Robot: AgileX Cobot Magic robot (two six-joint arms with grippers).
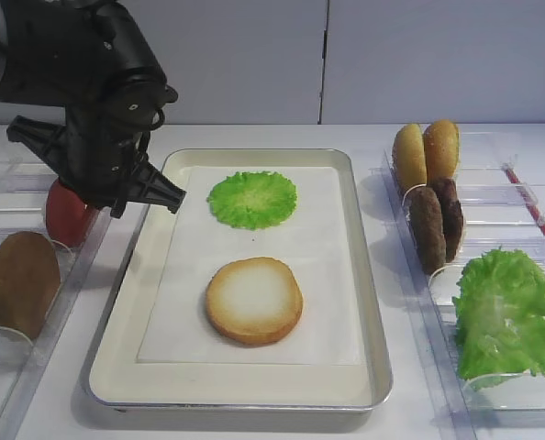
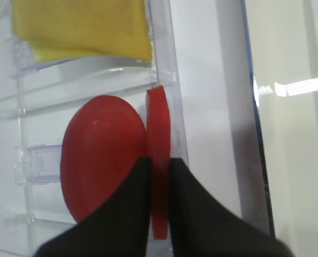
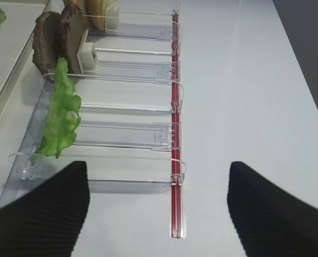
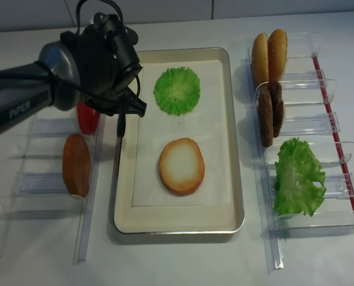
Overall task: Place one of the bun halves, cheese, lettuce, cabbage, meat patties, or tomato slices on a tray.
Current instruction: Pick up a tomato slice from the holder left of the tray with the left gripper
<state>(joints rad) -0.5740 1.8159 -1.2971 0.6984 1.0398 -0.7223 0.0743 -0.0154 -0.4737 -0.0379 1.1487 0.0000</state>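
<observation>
Between our left hand's (image 2: 159,214) two dark fingers (image 2: 129,214) stands one of the tomato slices (image 2: 159,134), on edge in the clear rack (image 2: 172,64) left of the tray (image 1: 364,302); we have clamped it across its thin faces, so it should lift straight out. A second slice (image 2: 103,171) leans against it. Cheese (image 2: 78,27) sits one slot further. On the tray's paper lie a lettuce leaf (image 1: 251,199) and a bun half (image 1: 254,300). Our right hand (image 3: 156,209) hangs spread wide, holding nothing, over the surface (image 3: 244,80).
</observation>
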